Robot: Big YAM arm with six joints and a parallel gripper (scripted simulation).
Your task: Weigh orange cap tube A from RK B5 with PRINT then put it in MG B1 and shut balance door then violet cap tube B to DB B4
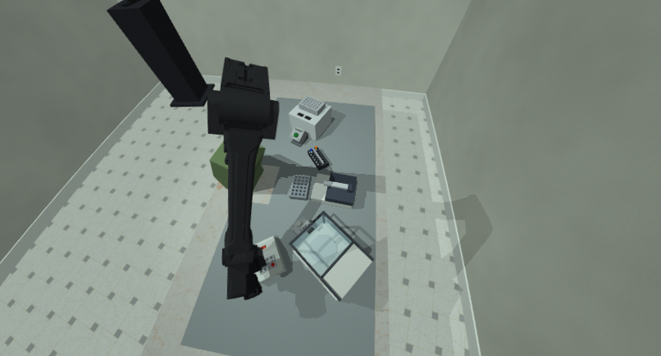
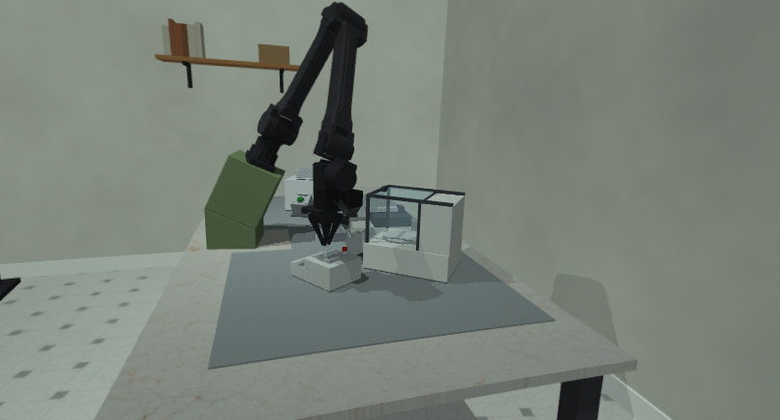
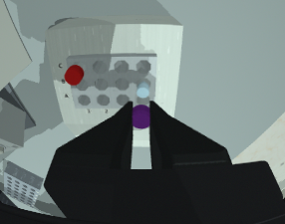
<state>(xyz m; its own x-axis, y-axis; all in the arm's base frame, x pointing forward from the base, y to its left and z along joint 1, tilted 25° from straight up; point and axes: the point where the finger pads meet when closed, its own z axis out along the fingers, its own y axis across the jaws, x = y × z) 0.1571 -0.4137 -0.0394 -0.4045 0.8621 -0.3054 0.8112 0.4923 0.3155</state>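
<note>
Looking from the top, we see the end effector (image 1: 259, 263) (image 2: 325, 243) (image 3: 141, 109) reaching over the dry block (image 1: 283, 261) (image 2: 329, 278) (image 3: 169, 74). From the exterior, its narrow fingers point down at it. At the wrist, we have tube B (image 3: 141, 117) pinched by its violet cap, near column 4; its depth we cannot tell. We judge it light, stiff, perhaps slippery: hold the cap squarely, press straight.
</note>
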